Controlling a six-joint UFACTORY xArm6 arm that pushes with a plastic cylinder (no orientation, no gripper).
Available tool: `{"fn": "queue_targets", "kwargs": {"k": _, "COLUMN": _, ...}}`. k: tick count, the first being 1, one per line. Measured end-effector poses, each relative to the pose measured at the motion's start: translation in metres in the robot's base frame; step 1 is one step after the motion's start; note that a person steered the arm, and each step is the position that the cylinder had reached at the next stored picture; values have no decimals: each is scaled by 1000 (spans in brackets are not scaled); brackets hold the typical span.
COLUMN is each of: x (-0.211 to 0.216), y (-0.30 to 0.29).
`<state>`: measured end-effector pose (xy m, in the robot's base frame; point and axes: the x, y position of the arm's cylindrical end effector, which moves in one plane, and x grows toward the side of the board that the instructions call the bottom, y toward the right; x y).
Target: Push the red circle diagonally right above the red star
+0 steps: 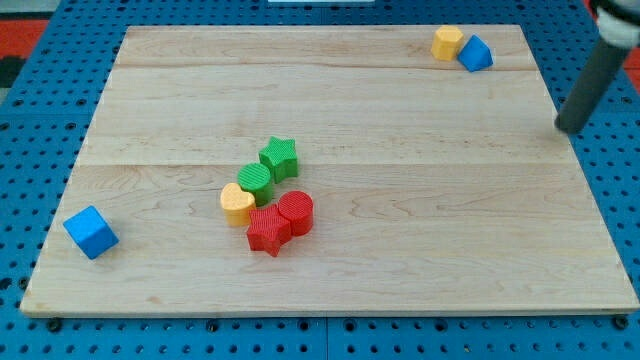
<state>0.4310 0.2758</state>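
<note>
tip: my tip [567, 127] sits at the view's right edge of the board, upper half. rod slants up toward the view's top right corner and runs out of frame.
claw: none on this rig, just the bare rod, so nothing to call wide, narrow or holding. tip touches no block.
tip vs blocks: well apart from the central cluster. nearest are the two blocks at the view's top right, up and to the view's left of it.
red circle: red circle [296, 211] a bit left of board centre, lower half. touching the red star on that star's upper right side.
red star: red star [267, 230] at the bottom of the cluster, just below and left of the red circle.
yellow heart: yellow heart [237, 203] just left of the red star, appears to touch it.
green circle: green circle [255, 181] above the yellow heart, against it.
green star: green star [280, 157] top of the cluster, up and right of the green circle, touching or nearly so.
blue cube: blue cube [91, 231] alone near the view's lower left edge of the board.
top right pair: yellow block [447, 42] and blue block [475, 53] side by side, touching; exact shapes hard to make out.
board: wooden board [400, 200] lying on a blue pegboard [30, 120].
</note>
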Motion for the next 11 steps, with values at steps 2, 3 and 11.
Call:
{"fn": "queue_targets", "kwargs": {"k": 2, "x": 98, "y": -148}}
{"fn": "queue_targets", "kwargs": {"k": 3, "x": 115, "y": -235}}
{"fn": "queue_targets", "kwargs": {"k": 11, "x": -61, "y": -195}}
